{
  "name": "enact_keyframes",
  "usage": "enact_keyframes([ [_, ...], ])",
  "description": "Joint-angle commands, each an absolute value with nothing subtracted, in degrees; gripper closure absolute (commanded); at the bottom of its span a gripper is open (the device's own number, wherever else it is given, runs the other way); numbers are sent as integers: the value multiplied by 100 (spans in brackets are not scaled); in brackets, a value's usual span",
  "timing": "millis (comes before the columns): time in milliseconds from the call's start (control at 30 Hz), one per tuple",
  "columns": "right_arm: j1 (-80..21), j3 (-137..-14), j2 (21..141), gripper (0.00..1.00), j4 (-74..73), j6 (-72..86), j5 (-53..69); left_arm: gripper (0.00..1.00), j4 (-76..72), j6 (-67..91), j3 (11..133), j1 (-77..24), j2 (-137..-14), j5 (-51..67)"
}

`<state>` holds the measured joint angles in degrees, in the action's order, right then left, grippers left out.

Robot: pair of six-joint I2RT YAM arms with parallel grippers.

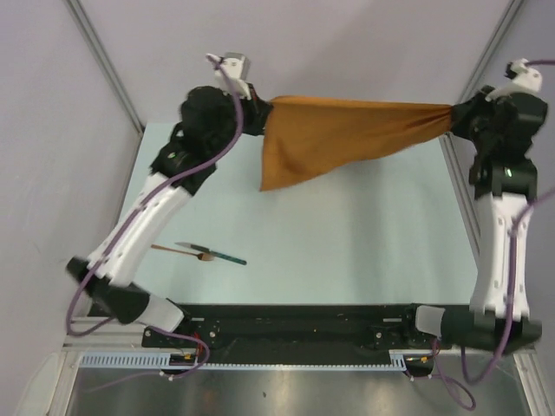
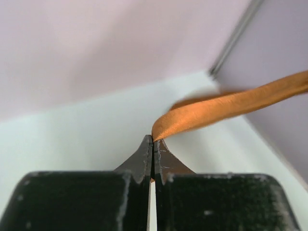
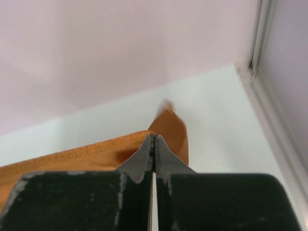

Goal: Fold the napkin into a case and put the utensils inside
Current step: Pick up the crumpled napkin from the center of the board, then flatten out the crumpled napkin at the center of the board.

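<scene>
The rust-orange napkin (image 1: 334, 134) hangs stretched in the air above the far half of the table, held at two corners. My left gripper (image 1: 263, 115) is shut on its left corner; the cloth edge (image 2: 216, 109) runs away to the right from the tips. My right gripper (image 1: 452, 117) is shut on its right corner, with cloth (image 3: 96, 154) trailing left. The utensils lie on the table near the left arm: a teal-handled piece (image 1: 224, 255) and a pale wooden one with a brown end (image 1: 178, 250). No folded case shows.
The pale table (image 1: 347, 243) has a metal frame post at the far right corner (image 1: 486, 61) and another at the far left (image 1: 104, 61). A black base rail (image 1: 295, 329) runs along the near edge.
</scene>
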<state>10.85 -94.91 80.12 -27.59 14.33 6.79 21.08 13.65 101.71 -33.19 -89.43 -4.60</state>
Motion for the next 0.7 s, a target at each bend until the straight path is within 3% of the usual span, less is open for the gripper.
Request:
enact_keyframes([
  [0,1125,-8868,6094,100,-2883,1002,220,100,1619,659,9608,-3515,-7310,156],
  [167,1125,-8938,4450,100,-3120,967,412,100,1090,957,9141,-3586,-6145,747],
  [333,1116,-8605,4201,100,-3077,1037,413,100,994,1116,8913,-3595,-5994,554],
  [500,1116,-7868,4692,100,-2577,1063,413,100,1186,1177,8929,-3586,-6740,28],
  [667,1125,-6803,5439,100,-1162,1371,536,100,1573,1590,9421,-3270,-8291,-53],
])
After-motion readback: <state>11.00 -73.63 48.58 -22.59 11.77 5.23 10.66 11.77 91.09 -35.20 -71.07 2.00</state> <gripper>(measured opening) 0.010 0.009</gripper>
